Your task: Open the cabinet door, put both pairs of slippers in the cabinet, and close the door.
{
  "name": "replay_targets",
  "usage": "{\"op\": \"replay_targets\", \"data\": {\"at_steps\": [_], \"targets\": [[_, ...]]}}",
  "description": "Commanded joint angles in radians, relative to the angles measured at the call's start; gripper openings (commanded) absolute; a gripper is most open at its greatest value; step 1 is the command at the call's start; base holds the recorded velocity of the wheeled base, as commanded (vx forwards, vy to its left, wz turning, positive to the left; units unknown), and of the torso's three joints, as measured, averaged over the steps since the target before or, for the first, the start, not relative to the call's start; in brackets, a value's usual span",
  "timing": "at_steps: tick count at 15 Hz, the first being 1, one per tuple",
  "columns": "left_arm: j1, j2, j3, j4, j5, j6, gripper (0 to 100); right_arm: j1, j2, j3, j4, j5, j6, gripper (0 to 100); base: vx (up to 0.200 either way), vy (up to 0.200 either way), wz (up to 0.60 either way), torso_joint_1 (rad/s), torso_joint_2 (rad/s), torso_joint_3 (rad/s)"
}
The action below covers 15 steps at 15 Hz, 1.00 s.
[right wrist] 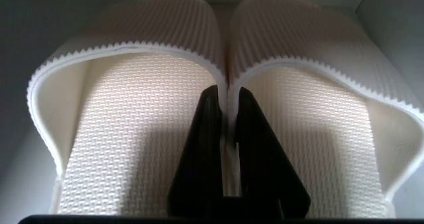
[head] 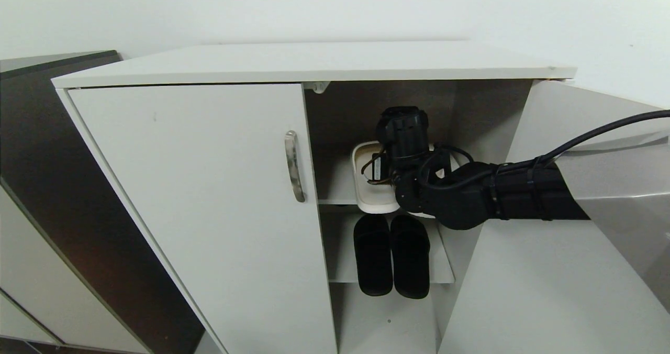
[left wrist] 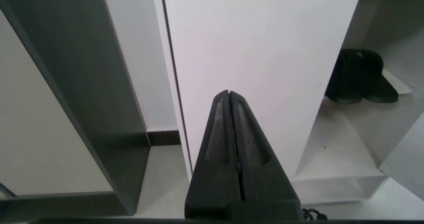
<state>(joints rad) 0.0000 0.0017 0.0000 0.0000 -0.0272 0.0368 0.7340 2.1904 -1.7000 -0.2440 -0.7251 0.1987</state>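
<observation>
Left hand (left wrist: 228, 95): closed, empty, before the shut left door (head: 199, 197).
Black slippers (head: 391, 254): middle shelf, near ends overhanging.
Right hand (right wrist: 227, 97): pinching adjoining inner edges of the white slippers (right wrist: 132, 118) on the upper shelf (head: 335, 184).
Advice: slide deeper, level; release; withdraw straight.

In the open cabinet (head: 314, 63), white slippers (head: 374, 199) sit on the upper shelf (head: 335, 186), black slippers (head: 374, 254) just below.
</observation>
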Motion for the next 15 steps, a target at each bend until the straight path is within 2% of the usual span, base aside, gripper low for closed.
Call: {"op": "replay_targets", "data": {"at_steps": [1, 3, 4, 6, 10, 15], "targets": [[0.000, 0.000, 0.000, 0.000, 0.001, 0.000, 0, 0.001, 0.005, -0.003, 0.000, 0.001, -0.001, 0, 0.000, 0.000, 0.00, 0.000, 0.00, 0.000], [0.000, 0.000, 0.000, 0.000, 0.000, 0.000, 0, -0.001, 0.005, 0.000, -0.001, 0.001, 0.001, 0, 0.000, 0.000, 0.00, 0.000, 0.00, 0.000], [0.000, 0.000, 0.000, 0.000, 0.001, 0.000, 0, -0.001, 0.005, 0.002, 0.000, 0.001, 0.001, 100, 0.000, 0.000, 0.00, 0.000, 0.00, 0.000], [0.000, 0.000, 0.000, 0.000, 0.000, 0.000, 0, 0.001, -0.005, 0.011, 0.000, 0.001, 0.002, 100, 0.000, 0.000, 0.00, 0.000, 0.00, 0.000], [0.000, 0.000, 0.000, 0.000, 0.000, 0.000, 0, 0.033, -0.100, 0.134, -0.008, -0.010, 0.005, 100, 0.000, 0.000, 0.00, 0.000, 0.00, 0.000], [0.000, 0.000, 0.000, 0.000, 0.000, 0.000, 0, 0.146, -0.331, 0.459, -0.149, -0.014, 0.005, 100, 0.000, 0.000, 0.00, 0.000, 0.00, 0.000]]}}
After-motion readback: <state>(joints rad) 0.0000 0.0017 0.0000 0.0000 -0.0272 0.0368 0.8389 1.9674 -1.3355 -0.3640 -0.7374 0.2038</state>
